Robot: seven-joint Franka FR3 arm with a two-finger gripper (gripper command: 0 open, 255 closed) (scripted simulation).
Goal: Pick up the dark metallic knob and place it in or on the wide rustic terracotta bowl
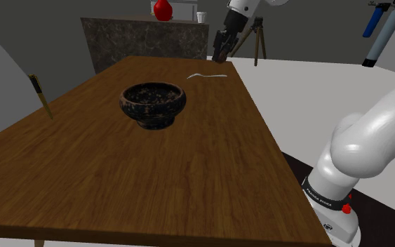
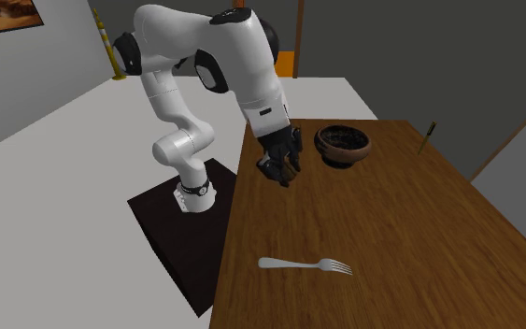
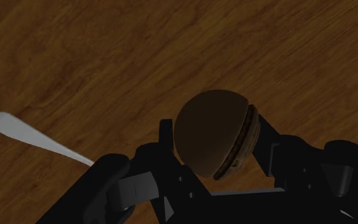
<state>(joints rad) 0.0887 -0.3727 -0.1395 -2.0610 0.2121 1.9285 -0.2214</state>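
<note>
A dark brown domed knob [image 3: 210, 135] with a ridged rim sits clasped between my black fingers [image 3: 165, 136], lifted off the wooden table. My gripper [image 1: 221, 50] hangs over the table's far end in the shoulder view, shut on the knob. The wide dark speckled bowl [image 1: 153, 103] stands on the table, nearer the camera and to the left of the gripper. In the second exterior view the gripper [image 2: 282, 168] is just left of the bowl [image 2: 342, 145], by the table's left edge.
A pale fork [image 1: 206, 74] lies on the table [image 1: 118, 175] below the gripper; its handle [image 3: 31, 135] shows beside my fingers. A dark-handled utensil [image 1: 40, 95] leans at the table's left edge. A counter with a red vase [image 1: 162, 10] stands behind.
</note>
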